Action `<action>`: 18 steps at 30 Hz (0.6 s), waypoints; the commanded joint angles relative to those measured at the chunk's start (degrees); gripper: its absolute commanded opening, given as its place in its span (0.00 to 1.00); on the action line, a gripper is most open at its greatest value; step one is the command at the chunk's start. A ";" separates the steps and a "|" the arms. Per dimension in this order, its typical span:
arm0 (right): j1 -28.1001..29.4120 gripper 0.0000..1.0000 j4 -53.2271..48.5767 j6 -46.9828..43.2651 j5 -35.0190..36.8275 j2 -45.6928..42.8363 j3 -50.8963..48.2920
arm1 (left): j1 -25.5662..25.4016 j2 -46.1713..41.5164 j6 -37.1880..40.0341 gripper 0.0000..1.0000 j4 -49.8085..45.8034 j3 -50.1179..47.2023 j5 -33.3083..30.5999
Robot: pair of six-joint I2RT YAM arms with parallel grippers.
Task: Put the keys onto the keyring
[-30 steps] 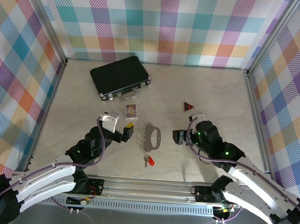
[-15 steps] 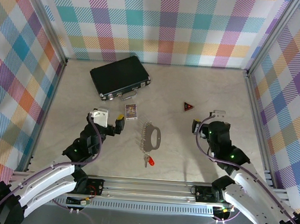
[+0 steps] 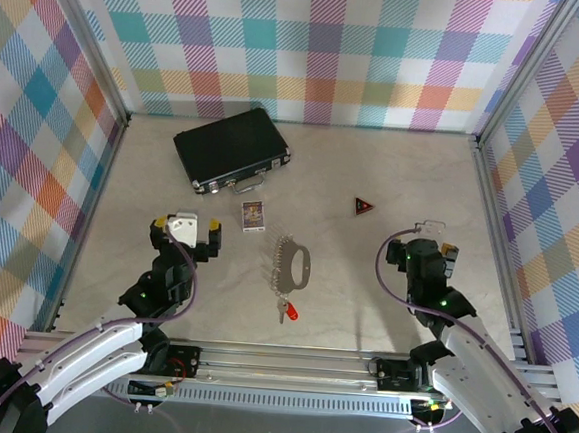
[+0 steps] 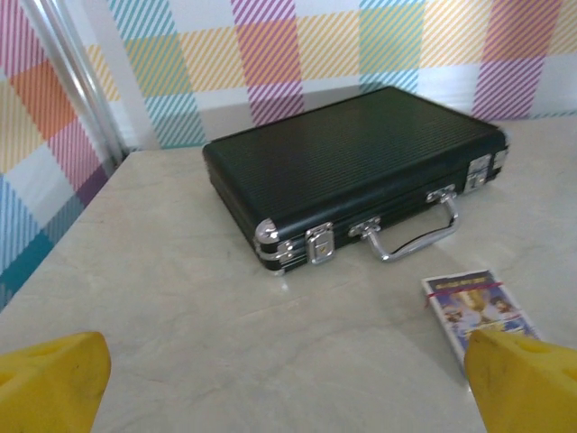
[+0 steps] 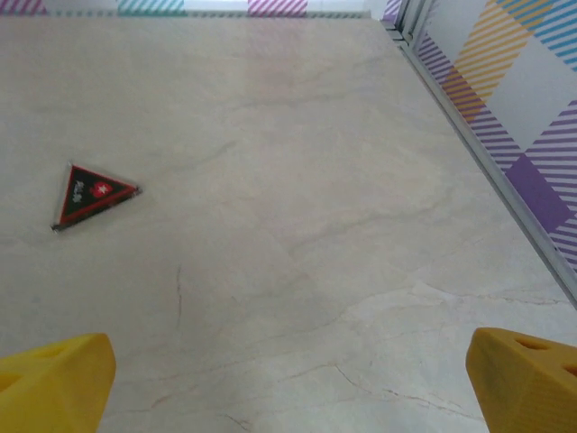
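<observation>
Well, I think the key (image 3: 283, 305) is light and slippery, so I'd grab its red tag (image 3: 291, 314) (left gripper (image 3: 185, 233) and right gripper (image 3: 423, 249) gape empty).

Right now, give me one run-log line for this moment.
left fingers open, empty | right fingers open, empty | keys on table, just near side of keyring | neither held
</observation>
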 commanded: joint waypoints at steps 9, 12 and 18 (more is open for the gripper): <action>-0.35 0.99 8.13 -2.54 3.83 -4.39 -8.21 | 2.71 4.48 3.00 1.00 4.91 -3.82 -2.88; -0.39 0.99 10.84 -3.06 3.54 -4.04 -9.66 | 5.22 4.86 1.35 1.00 5.72 -5.56 -1.24; -0.75 0.99 15.01 -2.76 3.27 1.44 -9.61 | 8.57 6.84 0.30 1.00 6.88 -5.45 1.21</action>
